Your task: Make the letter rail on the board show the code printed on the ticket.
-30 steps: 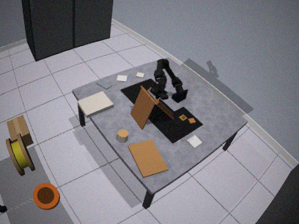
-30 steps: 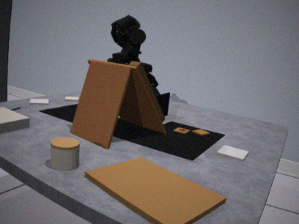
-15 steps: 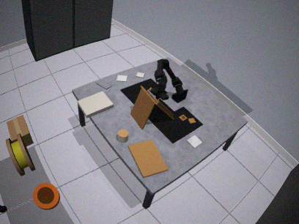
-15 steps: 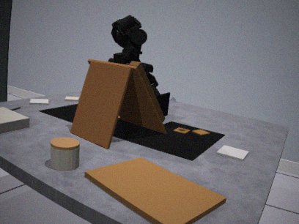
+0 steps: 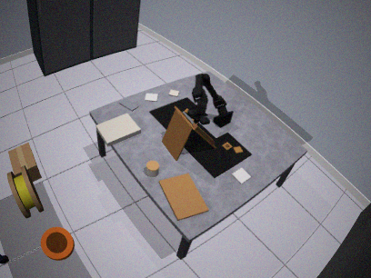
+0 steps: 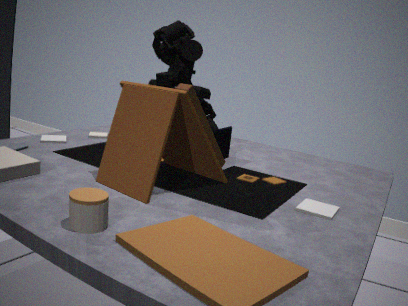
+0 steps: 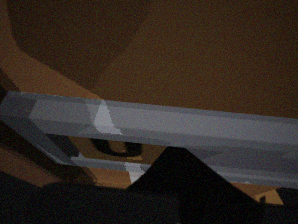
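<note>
The tilted wooden board (image 5: 176, 136) (image 6: 137, 140) stands like a tent on the black mat. Its grey rail (image 7: 200, 125) crosses the wrist view. A wooden tile (image 7: 85, 148) with a dark curved letter, partly hidden, sits in the rail near its left end. My gripper (image 7: 174, 153) is shut and empty, its dark tip in front of the rail, right of that tile; whether it touches the tile is unclear. Two more tiles lie flat on the mat, one (image 5: 224, 144) (image 6: 241, 177) beside the other (image 5: 238, 149) (image 6: 274, 180). No ticket code is readable.
The black mat (image 5: 215, 168) (image 6: 250, 207) lies under the board. White cards lie around it, one (image 5: 241, 175) (image 6: 318, 208) near the front. A wood-topped cylinder (image 5: 152, 169) (image 6: 88, 212), a flat wooden panel (image 5: 184, 196) (image 6: 210, 257) and a pale slab (image 5: 118, 128) (image 6: 15, 165) stand along the counter's near side.
</note>
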`<state>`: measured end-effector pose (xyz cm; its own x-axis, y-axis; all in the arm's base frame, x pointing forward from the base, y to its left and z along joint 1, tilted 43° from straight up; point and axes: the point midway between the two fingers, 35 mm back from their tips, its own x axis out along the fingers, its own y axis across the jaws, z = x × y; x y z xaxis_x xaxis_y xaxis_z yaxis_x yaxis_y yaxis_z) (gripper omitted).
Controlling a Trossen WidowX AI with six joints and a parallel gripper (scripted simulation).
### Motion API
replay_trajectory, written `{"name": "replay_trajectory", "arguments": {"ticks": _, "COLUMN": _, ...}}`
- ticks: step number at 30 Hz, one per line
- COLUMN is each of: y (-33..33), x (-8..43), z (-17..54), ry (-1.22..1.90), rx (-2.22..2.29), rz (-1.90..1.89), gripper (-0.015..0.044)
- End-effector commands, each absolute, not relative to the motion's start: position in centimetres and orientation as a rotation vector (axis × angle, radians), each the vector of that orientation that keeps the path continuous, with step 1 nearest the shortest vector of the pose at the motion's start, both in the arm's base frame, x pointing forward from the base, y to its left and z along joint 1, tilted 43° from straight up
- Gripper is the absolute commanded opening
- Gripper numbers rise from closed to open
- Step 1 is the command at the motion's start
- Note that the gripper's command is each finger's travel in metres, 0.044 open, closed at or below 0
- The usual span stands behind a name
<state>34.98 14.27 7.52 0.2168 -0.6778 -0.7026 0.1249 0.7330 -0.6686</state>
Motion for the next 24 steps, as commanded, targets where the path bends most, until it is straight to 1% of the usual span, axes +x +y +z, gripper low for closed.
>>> {"name": "replay_trajectory", "arguments": {"ticks": 1, "y": 14.48, "x": 35.08, "z": 7.53, "ry": 1.234, "rx": -0.531, "rz": -0.594, "gripper": 0.0000}}
{"name": "replay_trajectory", "arguments": {"ticks": 24, "y": 14.87, "x": 35.06, "z": 7.16, "ry": 1.234, "rx": -0.531, "rz": -0.594, "gripper": 0.0000}}
